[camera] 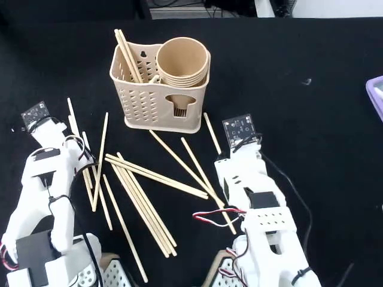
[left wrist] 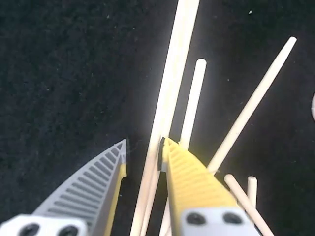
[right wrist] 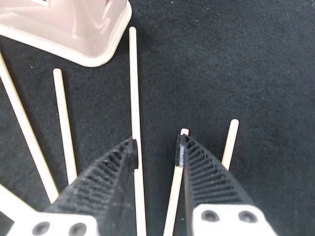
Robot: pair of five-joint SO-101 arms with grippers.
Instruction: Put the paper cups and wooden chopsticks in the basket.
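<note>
1. Bench (camera: 323,179): covered edge to edge in matte black cloth, flecked with pale lint.
2. 12 o'clock, past the far edge: dark cables (camera: 206,7) lying over a grey strip.
3. 1 o'clock: a white panel (camera: 335,7).
4. 3 o'clock: a lilac container rim (camera: 376,95) at the cloth's edge.
5. Lighting: even, diffuse.
</note>
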